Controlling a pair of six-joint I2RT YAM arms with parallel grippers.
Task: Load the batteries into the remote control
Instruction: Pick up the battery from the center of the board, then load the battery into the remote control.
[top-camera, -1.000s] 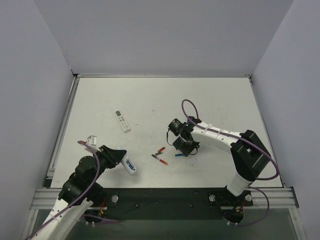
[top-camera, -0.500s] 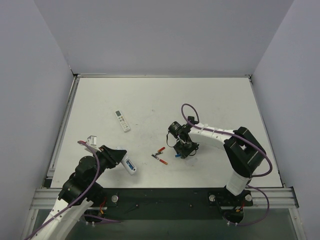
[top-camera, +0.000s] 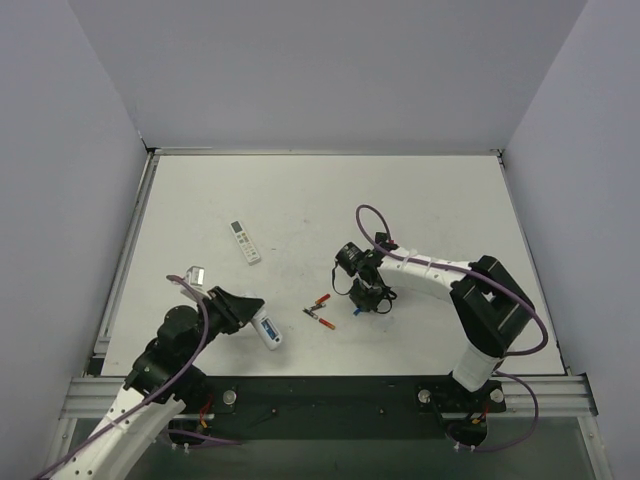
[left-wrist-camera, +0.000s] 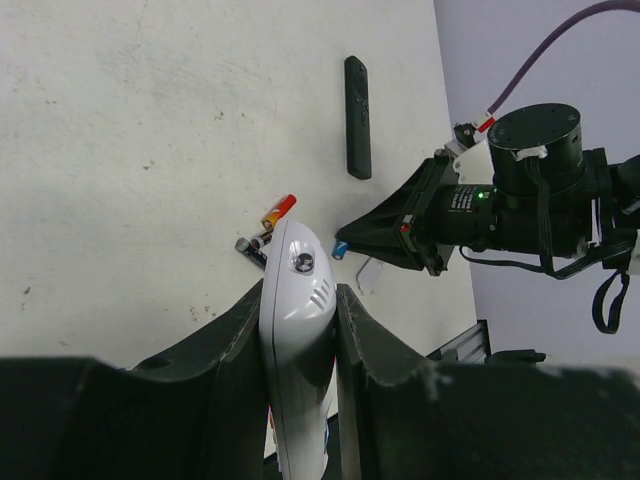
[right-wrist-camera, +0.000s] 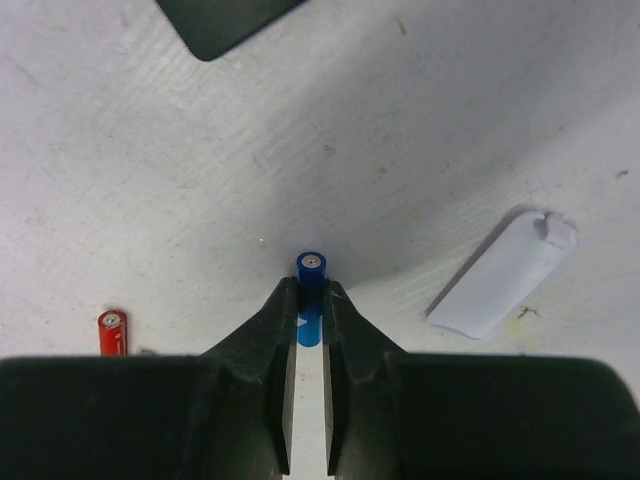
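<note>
Right fingers (right-wrist-camera: 262, 365) clamped on blue battery (right-wrist-camera: 311, 290); left fingers (left-wrist-camera: 372, 340) clamped on white remote (left-wrist-camera: 297, 330); red cell (right-wrist-camera: 112, 331), white flat piece (right-wrist-camera: 503, 275) nearby

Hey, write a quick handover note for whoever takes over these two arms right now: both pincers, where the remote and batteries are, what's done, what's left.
Left pincer: shut on the white remote, at the front left of the table.
Right pincer: shut on one blue battery, low near the table's centre.
A second blue one: already in the remote.
Done: remote and one battery gripped.
Left: bring them together, seat the gripped battery in the remote.
</note>
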